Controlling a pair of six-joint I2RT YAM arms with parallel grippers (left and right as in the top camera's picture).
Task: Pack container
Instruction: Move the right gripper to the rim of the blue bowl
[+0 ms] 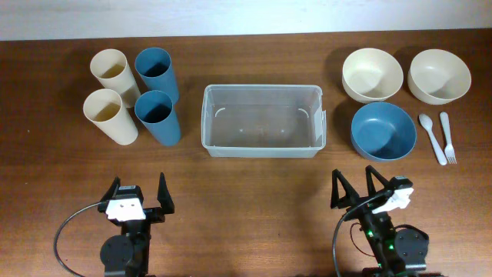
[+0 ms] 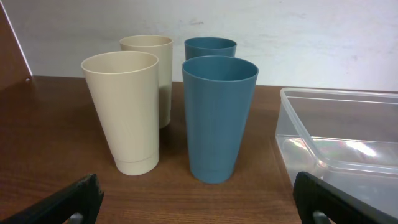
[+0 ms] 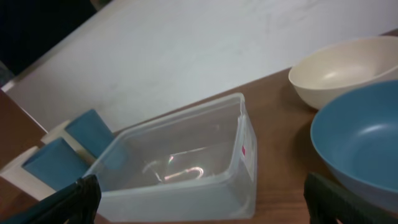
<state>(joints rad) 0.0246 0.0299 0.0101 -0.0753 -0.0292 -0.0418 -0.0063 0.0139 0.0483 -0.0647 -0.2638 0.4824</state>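
Container [image 1: 261, 148]: we see it at frame centre.
Left gripper [image 1: 138, 191]: our fingers apart, lower left.
Right gripper [image 1: 355, 187]: apart, lower right.

No legible text; just an unreadable small red sticker [image 3: 242, 150] on one end of the container [image 3: 186, 194]

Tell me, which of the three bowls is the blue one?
The blue bowl is the front one, closest to the robot, beside the clear container. The left cream bowl and right cream bowl sit behind it.
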